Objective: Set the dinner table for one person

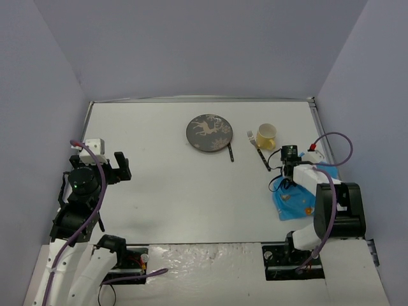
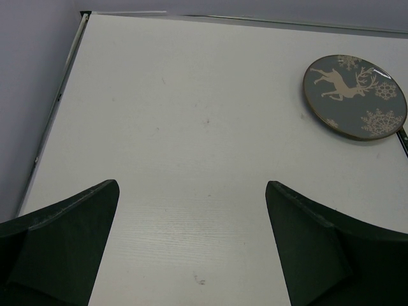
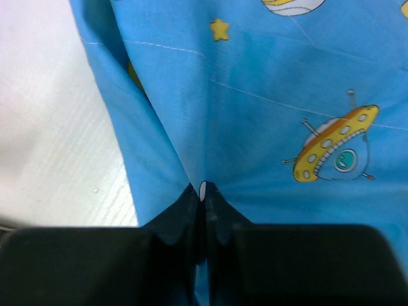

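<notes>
The dinner table (image 1: pixel 159 191) is a large white top with a thin metal rim. A grey plate with a deer print (image 1: pixel 209 133) lies at the back middle and also shows in the left wrist view (image 2: pixel 354 95). A fork (image 1: pixel 257 147) and a yellow cup (image 1: pixel 266 133) lie to its right, and a dark utensil (image 1: pixel 230 153) lies by the plate. A blue cartoon-print placemat (image 1: pixel 292 203) is bunched at the right. My right gripper (image 3: pixel 204 191) is shut on a fold of the placemat (image 3: pixel 268 95). My left gripper (image 2: pixel 191 191) is open and empty over bare table at the left.
The table's metal rim (image 2: pixel 54 105) runs close along the left of my left gripper. Lilac walls stand round the table. The arm bases and cables sit at the near edge.
</notes>
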Robot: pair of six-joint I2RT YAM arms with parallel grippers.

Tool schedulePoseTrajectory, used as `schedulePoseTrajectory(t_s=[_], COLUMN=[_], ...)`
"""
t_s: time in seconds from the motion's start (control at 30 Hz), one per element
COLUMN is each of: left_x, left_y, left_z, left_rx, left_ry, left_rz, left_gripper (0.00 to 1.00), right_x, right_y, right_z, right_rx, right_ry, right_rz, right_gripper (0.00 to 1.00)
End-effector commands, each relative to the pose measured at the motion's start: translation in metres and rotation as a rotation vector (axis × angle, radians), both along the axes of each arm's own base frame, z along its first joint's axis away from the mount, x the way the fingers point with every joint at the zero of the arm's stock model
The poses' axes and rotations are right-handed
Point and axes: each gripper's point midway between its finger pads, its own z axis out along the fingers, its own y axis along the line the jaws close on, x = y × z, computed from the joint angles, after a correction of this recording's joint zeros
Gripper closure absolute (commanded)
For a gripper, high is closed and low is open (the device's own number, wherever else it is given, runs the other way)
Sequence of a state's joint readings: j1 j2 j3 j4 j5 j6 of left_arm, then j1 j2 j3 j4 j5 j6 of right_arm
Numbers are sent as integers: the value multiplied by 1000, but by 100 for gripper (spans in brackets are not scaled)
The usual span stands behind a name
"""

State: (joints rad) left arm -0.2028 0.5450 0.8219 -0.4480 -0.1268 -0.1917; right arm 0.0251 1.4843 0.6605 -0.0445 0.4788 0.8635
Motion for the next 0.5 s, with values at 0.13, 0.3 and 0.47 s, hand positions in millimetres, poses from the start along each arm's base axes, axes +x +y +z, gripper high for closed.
schedulePoseTrajectory(t_s=[0.13,0.3,0.47], left_x=[10,14,14], left_y=[-13,-22,-28], left_z=[30,41,48], left_rx=[-59,-105,-130], left_ry=[-68,-59,-30], left_rz=[-40,-59,-74], left_gripper=[3,3,3], right_x=[26,39,45], right_y=[6,72,164], right_z=[127,231,295], right_rx=[-126,-147,-60], right_ry=[-262,-439,-533], right_rz=[92,369,718], right_gripper=[100,100,100])
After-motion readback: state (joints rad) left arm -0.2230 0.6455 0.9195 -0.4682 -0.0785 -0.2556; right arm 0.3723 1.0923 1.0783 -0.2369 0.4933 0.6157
